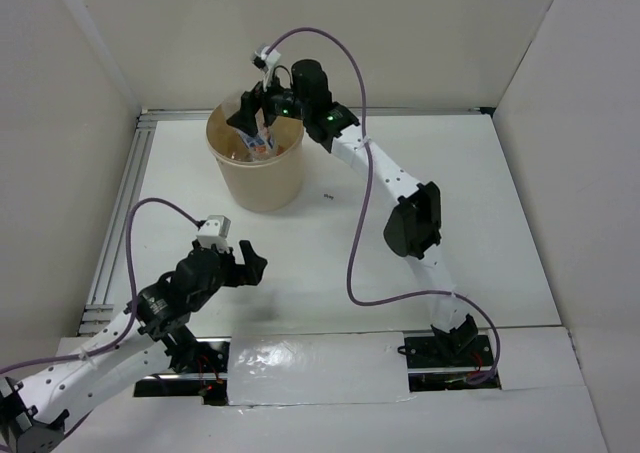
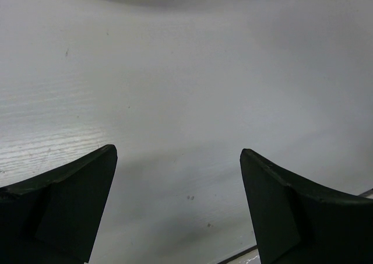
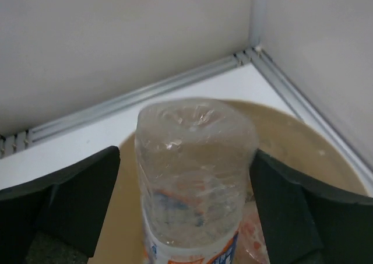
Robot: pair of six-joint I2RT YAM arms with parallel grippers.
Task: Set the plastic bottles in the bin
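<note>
White counter [image 1: 480, 223] between white walls: bottles are in the bin at the far edge.

Near the counter's near-left corner, the left jaws hang spread wide and hold nothing. At the far edge, left of centre, stands the round beige plastic bin [image 1: 255, 178]. Over its rim the right jaws stand wider than the clear plastic bottle with blue-and-orange label [image 3: 195, 171]. It is bottom-up between them inside the bin, with a gap on one side.

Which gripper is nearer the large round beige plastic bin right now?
Right. The right gripper hangs over the beige bin; the left gripper hovers on its near-left side, well apart.
</note>
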